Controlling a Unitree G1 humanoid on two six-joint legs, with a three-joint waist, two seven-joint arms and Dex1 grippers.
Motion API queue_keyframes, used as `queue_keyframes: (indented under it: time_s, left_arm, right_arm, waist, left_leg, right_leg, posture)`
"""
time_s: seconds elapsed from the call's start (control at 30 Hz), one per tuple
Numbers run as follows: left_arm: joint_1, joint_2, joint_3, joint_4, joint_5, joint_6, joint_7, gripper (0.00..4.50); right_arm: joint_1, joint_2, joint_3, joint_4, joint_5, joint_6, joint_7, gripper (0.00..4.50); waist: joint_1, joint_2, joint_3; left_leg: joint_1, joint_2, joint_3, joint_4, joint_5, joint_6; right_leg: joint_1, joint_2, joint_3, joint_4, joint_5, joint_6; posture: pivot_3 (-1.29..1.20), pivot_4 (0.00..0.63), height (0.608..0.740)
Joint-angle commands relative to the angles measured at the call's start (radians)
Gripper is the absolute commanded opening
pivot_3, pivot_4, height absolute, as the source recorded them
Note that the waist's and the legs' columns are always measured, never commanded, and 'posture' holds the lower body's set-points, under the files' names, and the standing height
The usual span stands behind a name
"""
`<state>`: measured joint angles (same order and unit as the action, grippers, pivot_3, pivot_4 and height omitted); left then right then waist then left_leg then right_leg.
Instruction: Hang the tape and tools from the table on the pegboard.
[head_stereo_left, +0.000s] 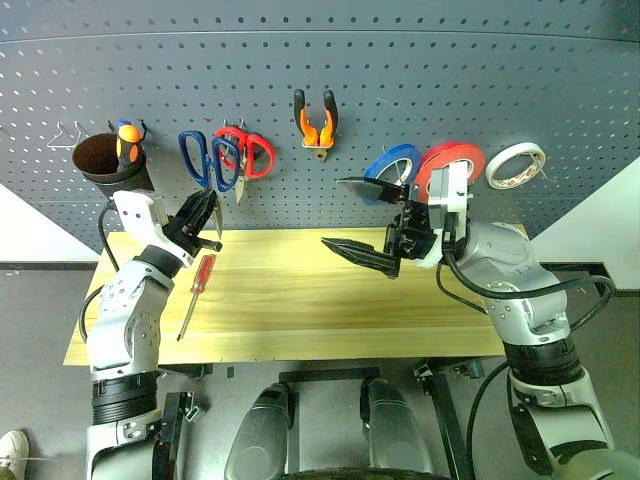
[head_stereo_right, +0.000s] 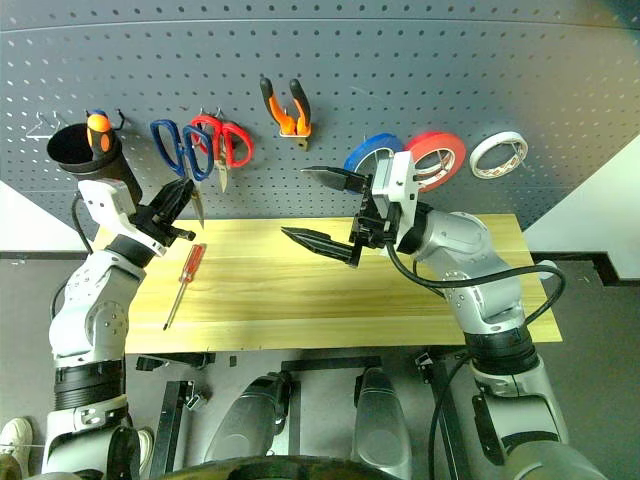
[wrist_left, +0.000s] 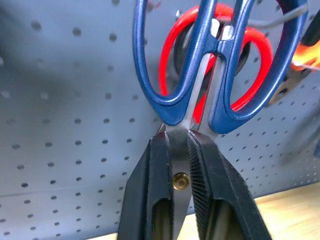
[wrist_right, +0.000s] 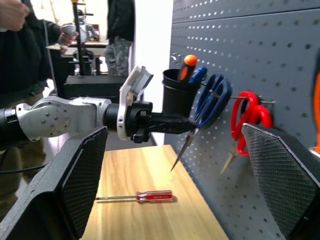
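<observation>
The blue-handled scissors hang on the pegboard with handles up and blades pointing down, long axis upright, next to the red-handled scissors. My left gripper reaches up from below; its fingers are closed against the blades just under the handles, near the pivot screw. Whether the loops sit fully on a hook I cannot tell. The red-handled screwdriver lies on the table below my left hand, shaft towards the near edge, so my left arm is far nearer. My right gripper hangs empty, fingers wide apart, in front of the blue tape. The right wrist view shows the scissors side-on, angled off the board; the left wrist view shows the pinch.
</observation>
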<state>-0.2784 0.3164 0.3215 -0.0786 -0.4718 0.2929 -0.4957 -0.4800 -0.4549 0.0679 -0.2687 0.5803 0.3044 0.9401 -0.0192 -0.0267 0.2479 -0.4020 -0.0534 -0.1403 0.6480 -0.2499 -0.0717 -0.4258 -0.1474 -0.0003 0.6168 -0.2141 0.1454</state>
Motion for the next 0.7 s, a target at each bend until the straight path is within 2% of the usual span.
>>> queue_keyframes:
  time_s: [0.03,0.13,0.3,0.43,0.5,0.6,0.63,0.7]
  left_arm:
    - [-0.005,0.028,0.0,-0.025,-0.008,-0.001,-0.002,1.78]
    - [0.022,0.059,-0.002,-0.035,0.005,0.086,0.039,2.73]
    - [0.12,0.142,0.007,-0.044,0.027,0.254,0.094,2.73]
    - [0.147,0.183,0.063,0.055,0.031,0.435,0.193,2.73]
    - [0.127,0.189,0.096,0.139,0.025,0.488,0.221,3.34]
    - [0.07,0.221,0.063,0.24,0.058,0.545,0.23,4.28]
    - [0.038,0.231,0.054,0.291,0.067,0.564,0.233,4.47]
    - [-0.028,0.253,0.037,0.414,0.097,0.559,0.229,4.47]
  right_arm:
    - [0.01,-0.008,-0.022,-0.021,-0.018,-0.03,0.0,4.5]
    - [0.02,-0.016,-0.022,-0.019,-0.036,-0.04,0.005,4.5]
    - [0.051,-0.038,-0.012,0.002,-0.082,-0.079,0.03,4.5]
    - [0.075,-0.044,-0.006,0.02,-0.106,-0.104,0.04,4.5]
    - [0.085,-0.043,-0.004,0.031,-0.119,-0.115,0.045,4.5]
    - [0.095,-0.042,-0.002,0.044,-0.13,-0.125,0.049,4.5]
    - [0.097,-0.041,-0.003,0.045,-0.132,-0.125,0.05,4.5]
    - [0.105,-0.041,-0.004,0.032,-0.129,-0.119,0.05,4.5]
  waist:
    - [0.0,0.0,-0.001]
    - [-0.001,0.001,-0.003]
    - [-0.007,0.002,-0.004]
    - [-0.011,0.002,-0.004]
    - [-0.011,0.002,-0.004]
    - [-0.011,0.002,-0.005]
    - [-0.007,0.002,-0.005]
    - [0.0,0.001,-0.005]
  left_leg:
    - [0.0,0.0,0.0,0.0,0.0,0.0]
    - [0.0,0.0,0.0,0.0,0.0,0.0]
    - [0.001,0.0,0.0,0.0,0.0,0.0]
    - [0.002,0.0,0.0,0.0,0.0,0.0]
    - [0.004,0.0,0.0,0.0,0.0,0.0]
    - [0.006,0.0,0.0,0.0,0.0,0.0]
    - [0.005,0.0,0.0,0.0,0.0,0.0]
    - [0.006,0.0,0.0,0.0,0.0,0.0]
  right_leg:
    - [0.0,0.0,0.0,0.0,0.0,0.0]
    - [0.0,0.0,0.0,0.0,0.0,0.0]
    - [0.0,0.0,0.0,0.001,0.0,0.0]
    - [0.0,0.0,0.0,0.003,0.0,0.0]
    - [0.002,0.0,0.0,0.004,0.0,0.0]
    - [0.003,0.0,0.0,0.004,0.0,0.0]
    - [0.003,0.0,0.0,0.004,0.0,0.0]
    - [0.004,0.0,0.0,0.004,0.0,0.0]
  posture:
    - [-0.07,0.137,0.729]
    - [-0.07,0.14,0.729]
    - [-0.06,0.148,0.729]
    - [-0.04,0.157,0.729]
    - [-0.04,0.157,0.729]
    - [-0.04,0.157,0.729]
    - [-0.04,0.157,0.729]
    - [-0.02,0.164,0.729]
